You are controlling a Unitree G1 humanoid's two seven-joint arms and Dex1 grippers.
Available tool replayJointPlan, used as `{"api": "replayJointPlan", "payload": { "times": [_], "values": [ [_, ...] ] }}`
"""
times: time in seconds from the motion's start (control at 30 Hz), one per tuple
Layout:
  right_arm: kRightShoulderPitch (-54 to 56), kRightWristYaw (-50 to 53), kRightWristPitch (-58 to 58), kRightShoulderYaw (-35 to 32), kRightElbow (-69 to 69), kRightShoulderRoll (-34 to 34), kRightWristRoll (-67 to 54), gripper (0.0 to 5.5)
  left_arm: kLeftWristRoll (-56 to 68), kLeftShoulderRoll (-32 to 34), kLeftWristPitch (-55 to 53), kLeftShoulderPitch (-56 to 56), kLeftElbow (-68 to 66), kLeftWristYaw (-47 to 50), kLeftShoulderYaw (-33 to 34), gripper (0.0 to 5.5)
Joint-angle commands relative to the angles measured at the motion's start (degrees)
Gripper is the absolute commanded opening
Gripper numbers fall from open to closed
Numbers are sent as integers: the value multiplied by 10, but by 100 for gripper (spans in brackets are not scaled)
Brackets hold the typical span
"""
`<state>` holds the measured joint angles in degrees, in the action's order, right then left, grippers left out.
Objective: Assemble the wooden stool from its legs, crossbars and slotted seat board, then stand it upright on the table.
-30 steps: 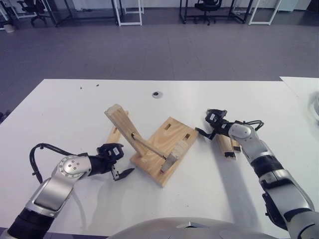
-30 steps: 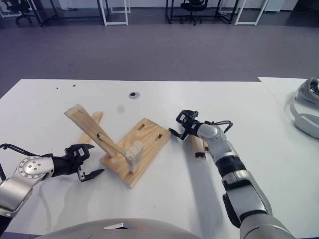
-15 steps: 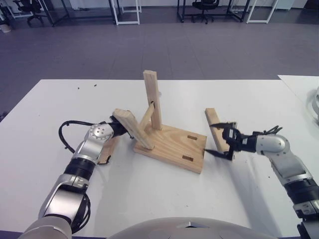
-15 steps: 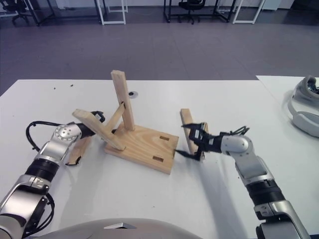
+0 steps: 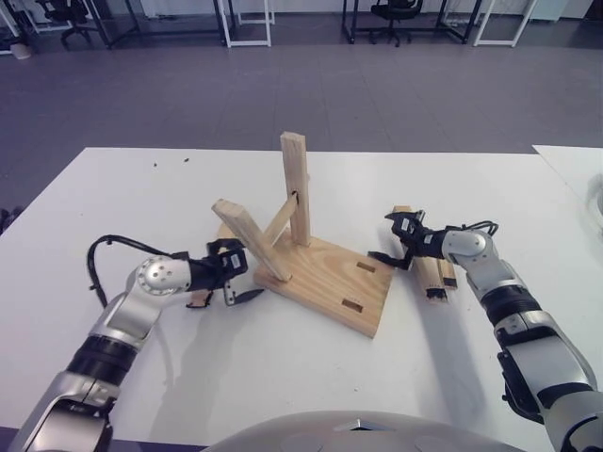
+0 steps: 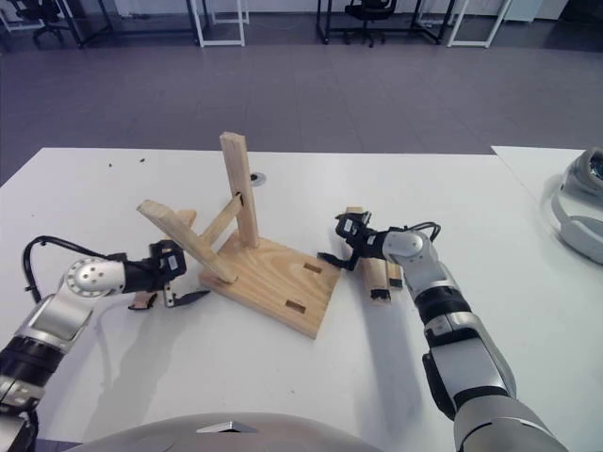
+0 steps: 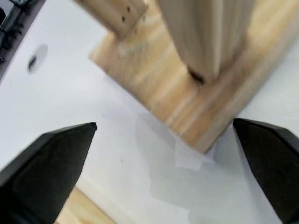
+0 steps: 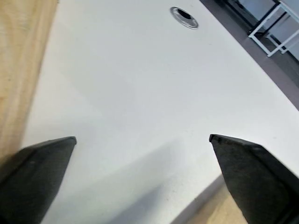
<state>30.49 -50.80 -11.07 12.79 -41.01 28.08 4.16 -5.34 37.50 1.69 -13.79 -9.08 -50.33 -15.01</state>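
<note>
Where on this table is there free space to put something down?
Free: the table in front of the seat board, and its far strip behind. Crowded: around the loose wooden pieces by the right gripper, and beside the left gripper.

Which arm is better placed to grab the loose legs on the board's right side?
Right. The open right gripper is beside the loose legs and the empty slots; the left gripper sits across the seat board.

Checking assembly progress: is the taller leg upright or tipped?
Upright: the taller leg rises vertically from the seat board, while the other leg leans.
</note>
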Motion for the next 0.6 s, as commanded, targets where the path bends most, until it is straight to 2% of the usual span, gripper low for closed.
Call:
{"api": "replayJointPlan", "payload": {
  "times": [0.03,0.17,0.27,0.33,0.4,0.53,0.6],
  "values": [
    [-50,-11,34,5,82,-14,-16,533,-31,-88,10,-65,-118,66,-26,540],
    [-102,76,101,-31,193,-8,-3,533,-36,-126,32,-114,-207,121,-13,540],
    [-160,154,232,-154,347,12,-57,533,1,-117,13,-72,-145,119,18,540],
    [-196,229,321,-258,408,-25,-121,533,9,-96,-13,-9,-78,126,41,540],
    [-235,282,377,-305,426,-55,-149,533,17,-89,-40,45,-14,133,58,540],
    [-277,322,435,-312,435,-103,-179,533,54,-106,-101,90,72,154,97,540],
    [-283,340,446,-304,425,-119,-178,503,62,-108,-121,94,97,159,105,540]
  ]
}}
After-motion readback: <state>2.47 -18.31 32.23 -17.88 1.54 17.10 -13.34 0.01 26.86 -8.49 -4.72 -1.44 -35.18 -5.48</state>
